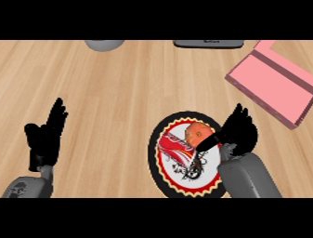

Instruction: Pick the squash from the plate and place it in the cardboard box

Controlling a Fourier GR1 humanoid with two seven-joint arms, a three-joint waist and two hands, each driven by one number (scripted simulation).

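The counter (pixel 118 93) is of light wood, with the boards running up the view. On it, near the lower edge, lies a round plate (pixel 176 183) with a black rim and a red and white pattern. The orange squash (pixel 196 131) is on the far part of this plate. The right hand (pixel 239 131) is just beside it, fingers straight and spread, not around the squash. The left hand (pixel 46 137) rests open at the left, fingers up. A pink box (pixel 275 86) lies open at the far right, well apart from the plate. A grey round thing (pixel 104 44) and a dark flat thing (pixel 209 43) are at the far edge.
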